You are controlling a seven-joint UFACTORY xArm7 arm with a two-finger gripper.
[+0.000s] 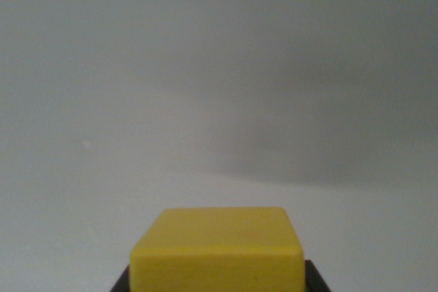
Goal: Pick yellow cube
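One yellow cube (217, 251) fills the 6 o'clock edge of your wrist view, its top face and front face both showing, its lower part cut off by the frame. Dark pincer (217, 280) parts peek out at 7 and 5 o'clock, one tight against each side of the cube, so the jaws look clamped on it, though little of them shows. Everything from 9 through 12 to 3 o'clock is plain, pale grey surface (219, 87), blurred, with a soft shadow toward 3 o'clock. The cube is held up in the jaws, not resting on anything.
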